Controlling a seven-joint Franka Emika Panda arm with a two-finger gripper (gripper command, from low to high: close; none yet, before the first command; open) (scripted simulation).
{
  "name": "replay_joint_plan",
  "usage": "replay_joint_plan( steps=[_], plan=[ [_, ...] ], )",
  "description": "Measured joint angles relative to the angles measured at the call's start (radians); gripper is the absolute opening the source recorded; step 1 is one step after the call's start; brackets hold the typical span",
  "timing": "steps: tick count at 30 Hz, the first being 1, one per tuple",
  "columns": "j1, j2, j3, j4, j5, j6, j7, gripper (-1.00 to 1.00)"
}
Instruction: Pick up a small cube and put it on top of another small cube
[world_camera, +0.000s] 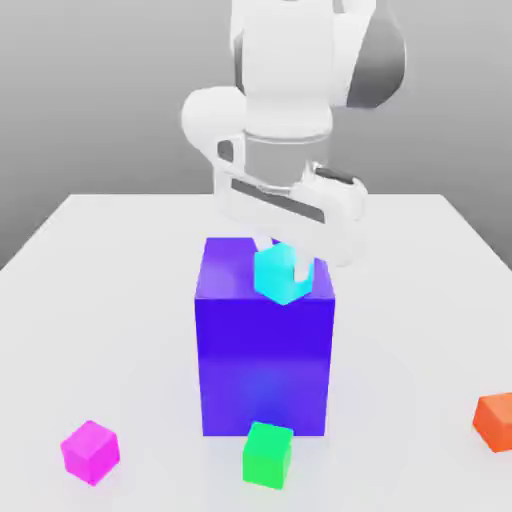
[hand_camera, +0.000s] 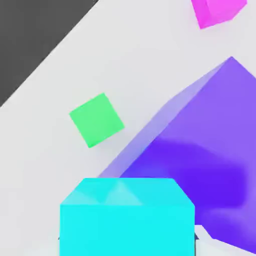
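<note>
My gripper (world_camera: 284, 258) is shut on a small cyan cube (world_camera: 280, 276) (hand_camera: 127, 215), held just over the top of the big blue-violet cube (world_camera: 265, 350) (hand_camera: 200, 170), near that top's front edge. The small magenta cube (world_camera: 90, 452) (hand_camera: 217, 12) rests on the table at the front of the exterior view's left, apart from the gripper. The small green cube (world_camera: 268, 455) (hand_camera: 96, 120) sits on the table right in front of the big cube's front face.
A small orange cube (world_camera: 497, 420) lies at the exterior view's right edge. The white table (world_camera: 120, 300) stretches around the big cube, and its edge (hand_camera: 50, 55) shows against a dark floor in the hand view.
</note>
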Motion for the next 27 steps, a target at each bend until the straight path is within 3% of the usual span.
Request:
replay_joint_plan(
  steps=[3,5,27],
  plan=[
    [-0.002,-0.061,-0.012,0.056,-0.004,-0.117,-0.002,-1.00],
    [0.012,-0.077,0.019,0.076,-0.052,-0.128,-0.033,-1.00],
    [0.288,-0.039,0.620,0.074,-0.845,0.378,-0.565,-1.00]
  ],
)
